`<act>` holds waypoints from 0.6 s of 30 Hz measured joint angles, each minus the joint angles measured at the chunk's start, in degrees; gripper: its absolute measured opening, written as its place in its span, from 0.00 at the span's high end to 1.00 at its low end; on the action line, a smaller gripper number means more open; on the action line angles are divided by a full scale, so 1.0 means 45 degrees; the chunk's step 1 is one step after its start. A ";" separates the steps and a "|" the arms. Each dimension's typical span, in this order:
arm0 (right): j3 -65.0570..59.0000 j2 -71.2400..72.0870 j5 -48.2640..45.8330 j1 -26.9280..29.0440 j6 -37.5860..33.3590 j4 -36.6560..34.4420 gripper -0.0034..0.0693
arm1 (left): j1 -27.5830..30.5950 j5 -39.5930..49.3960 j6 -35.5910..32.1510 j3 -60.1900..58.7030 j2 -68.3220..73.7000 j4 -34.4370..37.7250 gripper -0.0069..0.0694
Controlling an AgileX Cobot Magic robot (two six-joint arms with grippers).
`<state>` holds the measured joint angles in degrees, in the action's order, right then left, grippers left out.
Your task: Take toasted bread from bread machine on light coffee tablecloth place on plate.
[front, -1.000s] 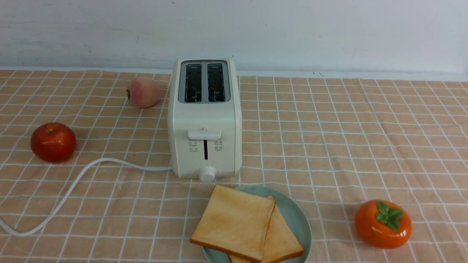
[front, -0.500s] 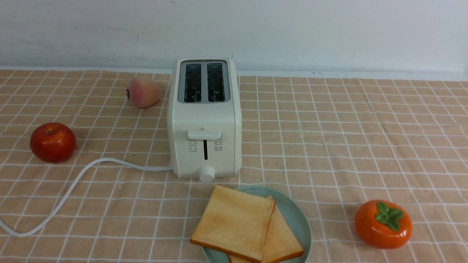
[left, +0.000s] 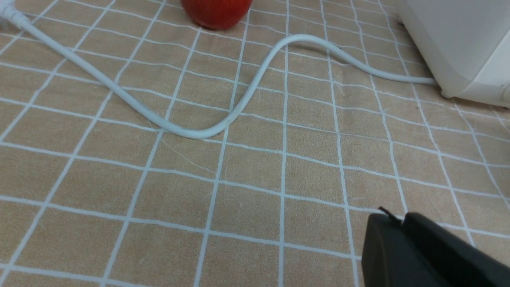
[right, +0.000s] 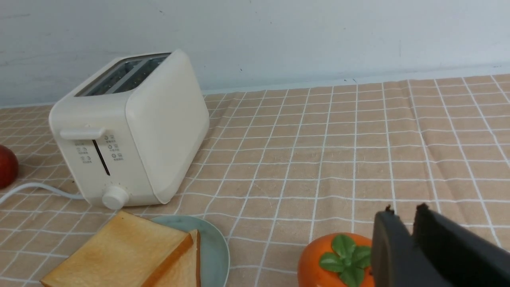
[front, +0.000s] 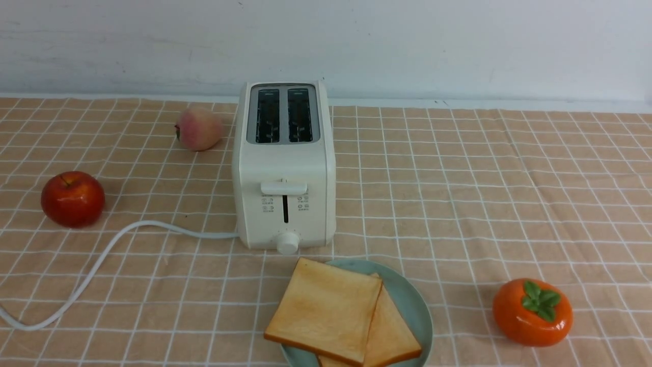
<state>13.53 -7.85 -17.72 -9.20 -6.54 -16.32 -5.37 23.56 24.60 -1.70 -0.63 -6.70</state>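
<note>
The bread machine (front: 284,168) stands mid-table on the light coffee tablecloth (front: 458,193), both slots dark and empty. Just in front of it, two slices of toasted bread lie overlapping on the teal plate (front: 415,300): the upper slice (front: 326,308) partly covers the lower one (front: 392,336). Neither gripper shows in the front view. In the left wrist view my left gripper (left: 398,218) hovers over bare cloth near the toaster's corner (left: 458,40), fingers together and empty. The right gripper (right: 403,213) hangs beside the orange fruit, a narrow gap between its tips, holding nothing.
A red apple (front: 73,199) sits at the left and a peach (front: 198,128) behind it beside the toaster. An orange persimmon (front: 532,312) lies at the front right. The white power cord (front: 102,260) snakes from the toaster to the left front edge.
</note>
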 joint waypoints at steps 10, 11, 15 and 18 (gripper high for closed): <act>-0.1110 0.1255 -0.0432 0.0827 0.0753 0.3924 0.82 | 0.0000 0.0000 0.0000 0.0000 0.0000 0.0000 0.83; -0.1279 0.1282 -0.0432 0.0868 0.1068 0.4103 0.82 | 0.0000 0.0000 0.0000 0.0000 0.0000 0.0000 0.83; -0.3146 0.1809 -0.1055 0.1642 0.3160 0.4498 0.82 | 0.0000 0.0014 0.0000 0.0000 0.0000 0.0000 0.83; -0.3162 0.1867 -0.1075 0.1882 0.3917 0.4682 0.82 | 0.0000 0.0014 0.0000 0.0000 0.0000 0.0000 0.83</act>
<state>-0.70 0.55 -22.56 -0.73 11.09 4.74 -5.37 23.62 24.60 -1.70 -0.63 -6.70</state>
